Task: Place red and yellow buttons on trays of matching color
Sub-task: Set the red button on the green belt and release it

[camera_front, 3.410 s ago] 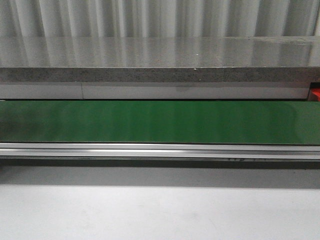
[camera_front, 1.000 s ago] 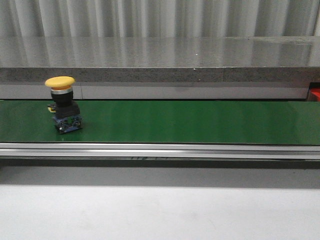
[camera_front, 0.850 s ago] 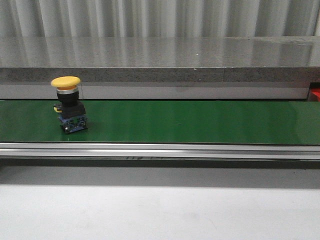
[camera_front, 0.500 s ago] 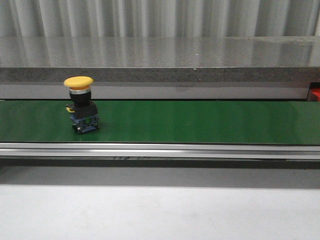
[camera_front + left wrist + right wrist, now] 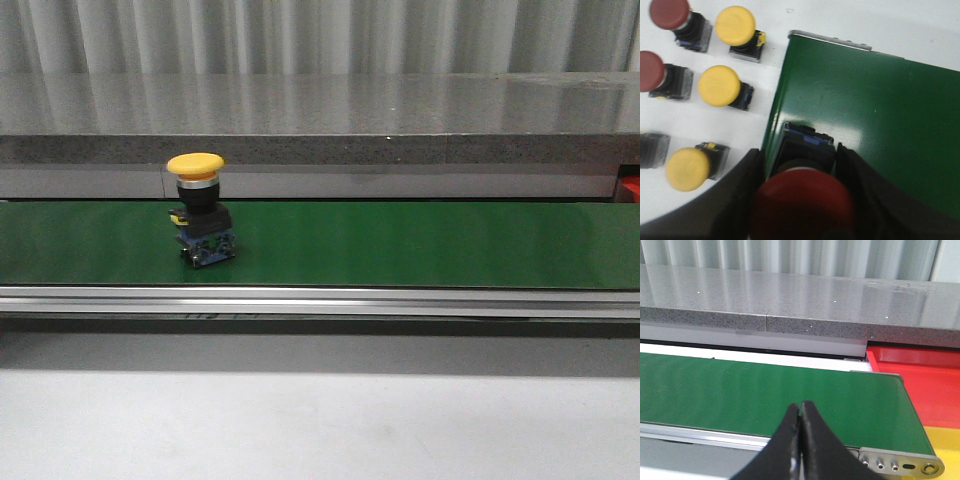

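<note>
Behind the line stood a corrugated grey wall and a speckled stone ledge point(image 5: 320, 150); a matt green conveyor belt point(image 5: 420, 245) ran across a pale desk point(image 5: 320, 430) on an aluminium rail point(image 5: 400, 300). On the belt, left of centre, stood upright a yellow mushroom-head push button on a black block body point(image 5: 200, 215). It appeared rigid, light and top-heavy; the smooth domed cap would likely slip, so the squarer body looked the surer hold. The left end effector point(image 5: 802, 197) was clamped around a red mushroom-head push button point(image 5: 802, 205) above the belt's end, beside spare yellow buttons point(image 5: 720, 86) and red buttons point(image 5: 670, 12). The right end effector point(image 5: 800, 440) was closed and empty, near a glossy red plastic tray point(image 5: 925, 385) and a yellow tray point(image 5: 945, 440).
</note>
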Robot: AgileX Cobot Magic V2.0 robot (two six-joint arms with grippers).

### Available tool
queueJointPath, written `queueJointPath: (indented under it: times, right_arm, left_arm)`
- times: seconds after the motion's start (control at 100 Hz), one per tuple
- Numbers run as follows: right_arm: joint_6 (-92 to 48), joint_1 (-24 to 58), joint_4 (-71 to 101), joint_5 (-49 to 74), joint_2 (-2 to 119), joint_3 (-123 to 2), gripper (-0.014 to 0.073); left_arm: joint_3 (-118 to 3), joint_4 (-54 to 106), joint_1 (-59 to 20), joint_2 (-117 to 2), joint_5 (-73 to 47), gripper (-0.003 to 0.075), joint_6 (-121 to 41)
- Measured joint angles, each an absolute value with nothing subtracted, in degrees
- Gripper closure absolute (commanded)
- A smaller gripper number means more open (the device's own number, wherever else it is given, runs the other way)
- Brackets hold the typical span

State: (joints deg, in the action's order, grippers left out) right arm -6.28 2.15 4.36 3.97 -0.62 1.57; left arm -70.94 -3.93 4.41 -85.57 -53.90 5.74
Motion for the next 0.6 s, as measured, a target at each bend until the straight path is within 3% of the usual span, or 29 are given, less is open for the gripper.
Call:
queueJointPath:
  times: [0.43,0.51,0.6]
  right_arm:
    - [-6.28,2.15,4.36,3.97,-0.62,1.57,0.0652]
    - [-6.28,2.15,4.36,3.97,-0.62,1.57,0.0652]
    - [-6.28,2.15,4.36,3.97,-0.62,1.57,0.0652]
  left_arm:
    - [-74.54,-1.11,1.98,-97.65,-56.06,0.0734,3.85]
    - [-74.54,-0.85,1.98,-98.21,-56.69,0.0664,3.16]
    - [-74.68,-0.43,1.86,-98.19,-56.93,0.049,2.51]
